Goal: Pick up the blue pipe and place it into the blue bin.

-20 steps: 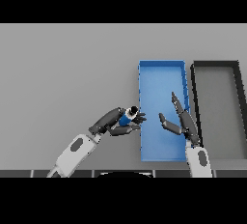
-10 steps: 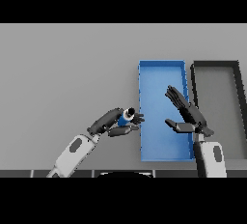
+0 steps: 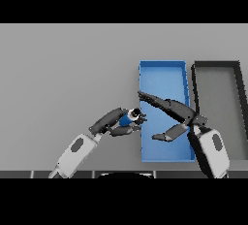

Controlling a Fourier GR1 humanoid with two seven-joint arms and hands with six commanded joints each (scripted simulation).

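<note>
My left hand [image 3: 115,120] is curled round the blue pipe [image 3: 130,117], holding it just left of the blue bin [image 3: 162,71]. The pipe's light end faces the bin's left wall. My right hand [image 3: 175,112] reaches over the bin with its fingers straight, stretched leftward toward the pipe, and its thumb hangs below. The fingertips [image 3: 141,95] stop just above and to the right of the pipe without touching it.
A black bin [image 3: 217,65] stands directly right of the blue one, near the table's right side. Grey table [image 3: 63,73] spreads to the left and behind.
My right hand swung left across the blue bin, its fingers now pointing at the pipe. The left hand with the pipe edged slightly toward the bin.
</note>
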